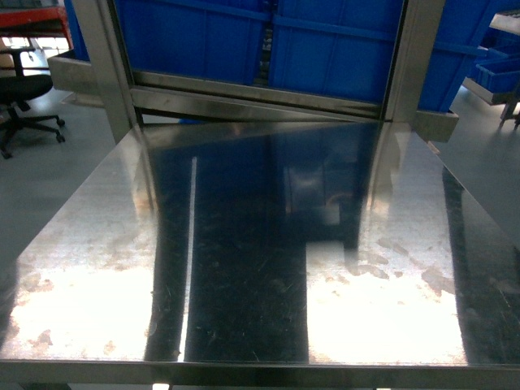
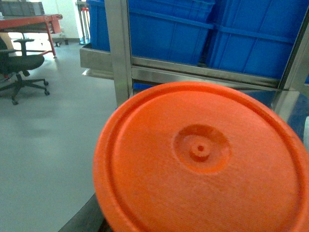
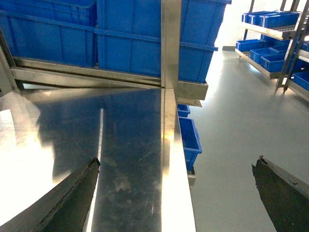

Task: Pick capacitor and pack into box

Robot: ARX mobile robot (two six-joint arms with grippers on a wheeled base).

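Observation:
A big round orange plastic face point(image 2: 203, 159) with a raised rim and a small dimple at its centre fills most of the left wrist view, very close to the camera. I cannot tell whether it is the capacitor. It hides my left gripper's jaws; only a dark sliver shows at the bottom left. My right gripper point(image 3: 176, 164) is open and empty, with its dark fingers point(image 3: 72, 203) spread wide above the right edge of the steel table point(image 3: 120, 145). The box is out of view. Neither arm shows in the head view.
The shiny steel table top point(image 1: 244, 268) carries only reflections. Large blue crates point(image 1: 325, 41) stand behind a steel frame point(image 1: 106, 57) at its far edge. Smaller blue bins point(image 3: 188, 137) sit low by the right side, blue-bin shelving point(image 3: 270, 43) farther right, an office chair point(image 1: 20, 89) at left.

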